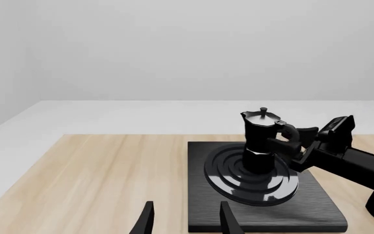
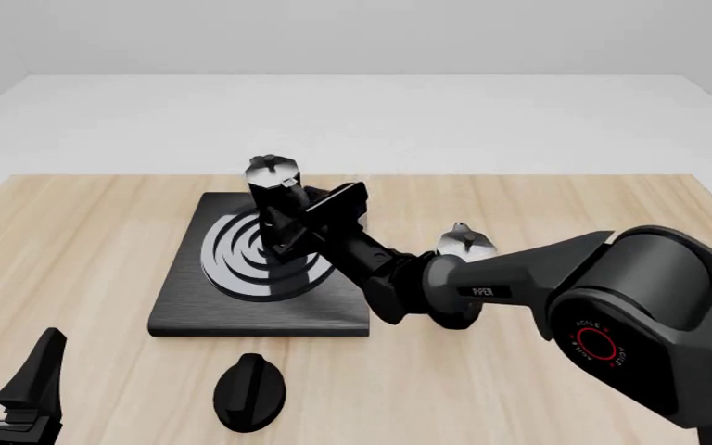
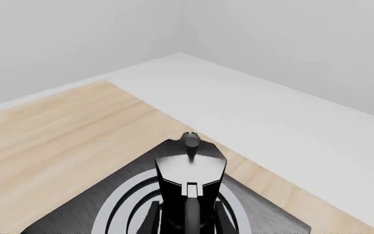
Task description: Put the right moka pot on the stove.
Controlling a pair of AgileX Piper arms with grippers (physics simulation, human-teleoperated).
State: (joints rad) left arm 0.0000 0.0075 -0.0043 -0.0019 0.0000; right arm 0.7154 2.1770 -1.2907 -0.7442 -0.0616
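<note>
- Right hand [image 2: 292, 225] pinches the loop handle of the right moka pot [image 2: 274, 206]; in the right wrist view its fingers [image 3: 221, 218] sit either side of the handle, pressed in on it.
- Pot stands upright on the stove [image 2: 183, 306], over the burner rings [image 2: 247, 261]. I judge its base touching or just above the rings; cannot tell which.
- Grip by the handle keeps the body vertical and the lid up, presumably so the pot sets down flat.
- Right arm reaches in low from the right, forearm stretched across the desk [image 2: 71, 241] toward the stove, wrist level with the pot's waist.
- Second pot [image 2: 465, 243] stands right of the stove, partly hidden behind that arm.
- Left hand [image 2: 10, 385] idles at the near left edge, fingers spread, holding nothing.
- Black oval knob [image 2: 249, 393] lies on the desk in front of the stove.
- Judgement: placement is nearly complete; release remains.
</note>
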